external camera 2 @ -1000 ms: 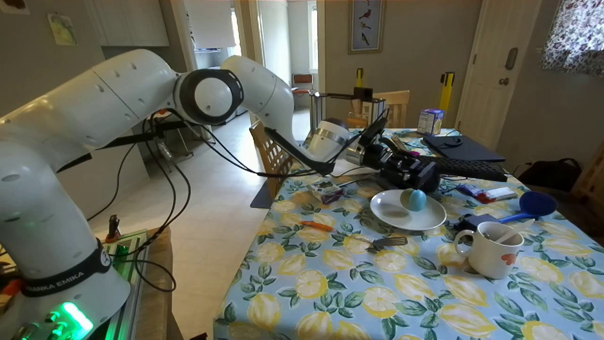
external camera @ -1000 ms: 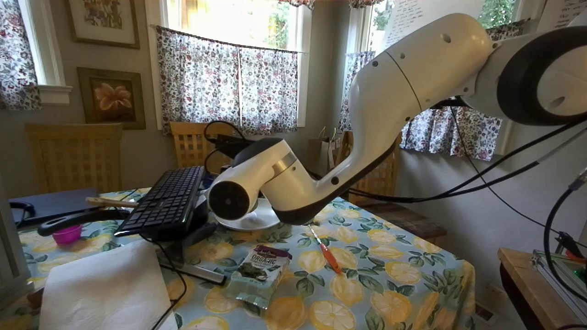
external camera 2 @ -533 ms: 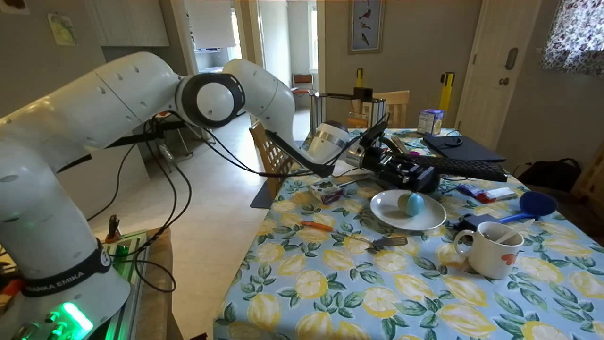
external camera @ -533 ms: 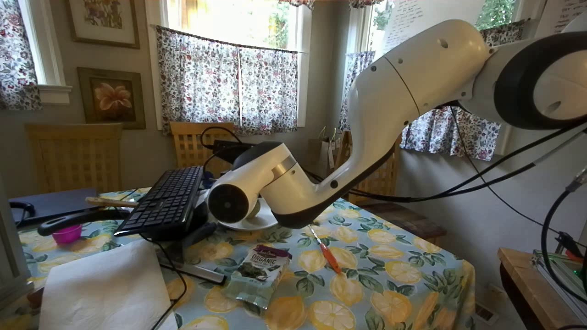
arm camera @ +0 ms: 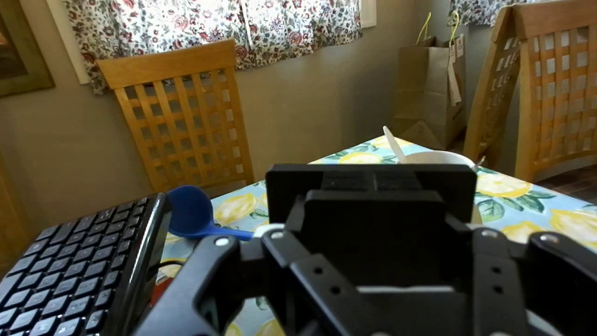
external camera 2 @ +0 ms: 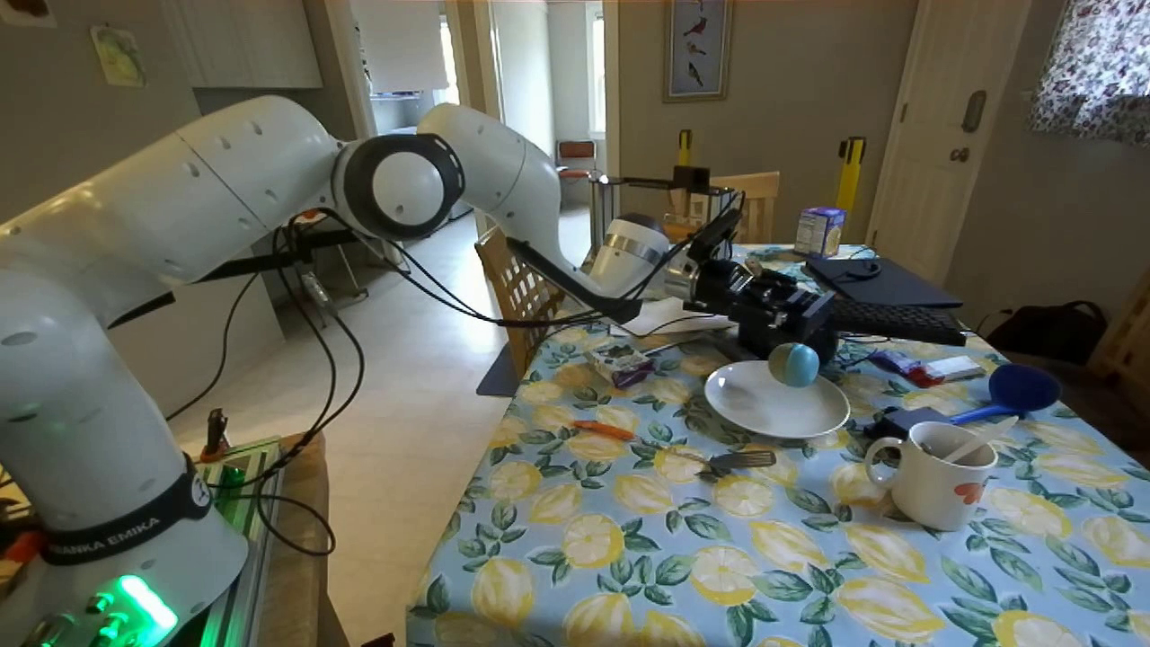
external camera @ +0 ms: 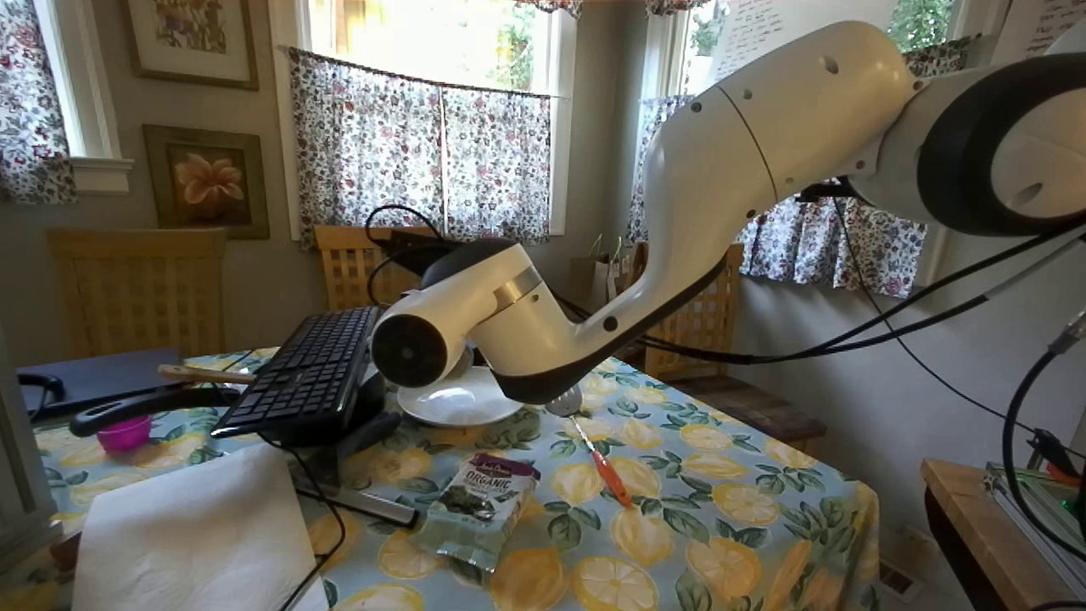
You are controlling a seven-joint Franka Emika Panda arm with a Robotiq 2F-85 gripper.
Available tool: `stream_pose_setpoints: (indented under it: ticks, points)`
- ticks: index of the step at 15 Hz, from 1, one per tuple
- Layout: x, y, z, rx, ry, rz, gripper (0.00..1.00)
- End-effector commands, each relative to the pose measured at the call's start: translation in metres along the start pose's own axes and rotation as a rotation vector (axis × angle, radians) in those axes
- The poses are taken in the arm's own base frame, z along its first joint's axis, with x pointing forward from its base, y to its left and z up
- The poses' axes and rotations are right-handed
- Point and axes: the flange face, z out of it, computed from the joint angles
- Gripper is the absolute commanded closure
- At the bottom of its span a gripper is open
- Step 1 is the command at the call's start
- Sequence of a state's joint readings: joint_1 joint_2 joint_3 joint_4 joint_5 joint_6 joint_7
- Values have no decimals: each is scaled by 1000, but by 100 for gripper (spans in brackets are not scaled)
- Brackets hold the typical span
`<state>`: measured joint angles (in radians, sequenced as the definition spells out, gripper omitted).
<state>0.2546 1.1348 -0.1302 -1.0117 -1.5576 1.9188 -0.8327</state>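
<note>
A: What do you see, starting from the left?

B: A white jointed robot arm [external camera 2: 400, 184] reaches over a pale blue cloth printed with yellow lemons [external camera 2: 683, 593]; on the cloth an orange-handled metal spatula [external camera 2: 609, 431] lies flat, its head towards the right, with a small green-and-purple snack packet [external camera 2: 620, 366] behind the handle

A: And next along?

B: A round white china plate [external camera 2: 774, 409] sits flat on the cloth, and above its back part hangs a smooth light-blue-and-beige ball [external camera 2: 794, 365], off the plate as far as I can judge

A: What keeps it up?

B: The black metal gripper [external camera 2: 807, 340] at the end of the arm; it is drawn in around the ball, no narrower than the ball allows, though from here I can't pick out the fingertips themselves

A: Anything farther right?

B: A long black plastic keyboard [external camera 2: 898, 322], raised above the cloth just beyond the gripper; then, closer to me, a white ceramic mug with a red heart [external camera 2: 930, 481], a pale handle [external camera 2: 981, 440] leaning out of it; last, a deep blue plastic ladle [external camera 2: 1024, 388] lying behind the mug, its bowl to the right
</note>
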Motion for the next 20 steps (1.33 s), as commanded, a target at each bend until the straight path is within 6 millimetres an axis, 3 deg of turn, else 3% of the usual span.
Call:
stream_pose_setpoints:
  ticks: [1,10,11,16,17,18,20]
  points:
    - [-11,1,-1,-7,-165,-26,67]
    - [-18,4,-14,-4,-177,-52,67]
    - [-8,1,-10,7,-161,-50,42]
    - [-9,2,-12,6,-158,-47,42]
    - [-9,2,-12,6,-158,-47,67]
    - [-6,-1,-9,11,-165,-57,67]
    - [9,1,-23,-26,-220,-116,67]
